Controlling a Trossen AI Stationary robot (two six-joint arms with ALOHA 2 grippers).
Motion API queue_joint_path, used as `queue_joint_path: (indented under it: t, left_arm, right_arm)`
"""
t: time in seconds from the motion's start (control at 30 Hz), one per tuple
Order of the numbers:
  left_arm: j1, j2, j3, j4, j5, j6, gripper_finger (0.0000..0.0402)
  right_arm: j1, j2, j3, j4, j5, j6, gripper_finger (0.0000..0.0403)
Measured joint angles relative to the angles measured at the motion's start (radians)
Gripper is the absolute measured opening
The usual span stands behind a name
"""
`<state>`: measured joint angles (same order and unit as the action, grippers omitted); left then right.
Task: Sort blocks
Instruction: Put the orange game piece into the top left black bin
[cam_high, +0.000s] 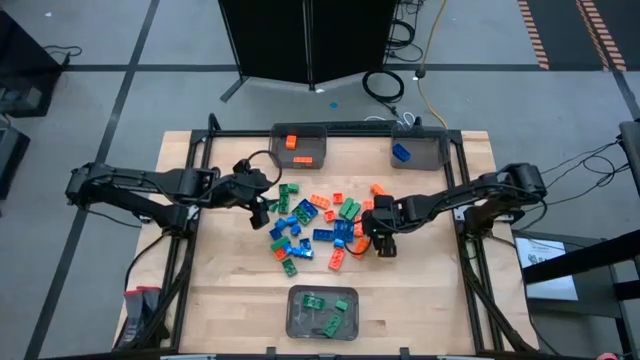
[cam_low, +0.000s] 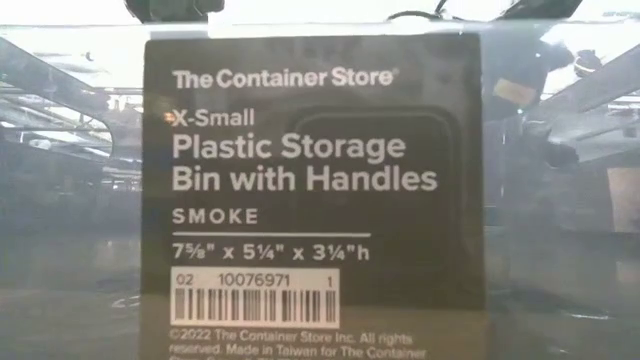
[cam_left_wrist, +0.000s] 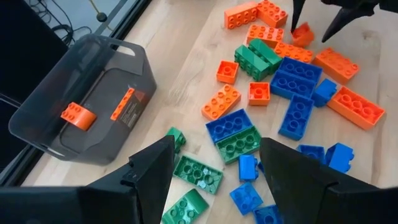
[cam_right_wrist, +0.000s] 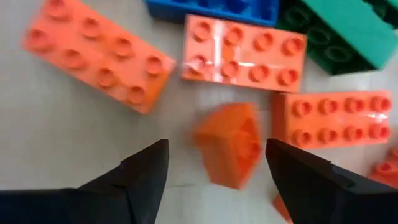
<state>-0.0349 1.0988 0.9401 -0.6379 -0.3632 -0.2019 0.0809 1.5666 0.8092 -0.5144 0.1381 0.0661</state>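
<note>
Only the right wrist view shows a small orange block loose between the right gripper's spread jaws; the left gripper hovers partly open.

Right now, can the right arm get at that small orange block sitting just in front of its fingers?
Probably yes. The right end effector is open just above the small orange block, which lies tipped on bare table between the fingers. The longer orange bricks beside it leave a gap, so nothing seems to block the way.
</note>
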Motion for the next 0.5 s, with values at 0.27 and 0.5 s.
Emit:
queue_joint_path:
  t: [0.27,0.5]
  left_arm:
    - [0.001,0.0,-0.066,0.001,-0.008,-0.024,0.024]
    - [0.001,0.0,-0.069,0.043,-0.009,-0.046,0.024]
  right_arm:
    - [-0.026,0.0,-0.001,0.022,0.019,-0.026,0.026]
    - [-0.058,0.011,-0.001,0.069,0.017,-0.057,0.0247]
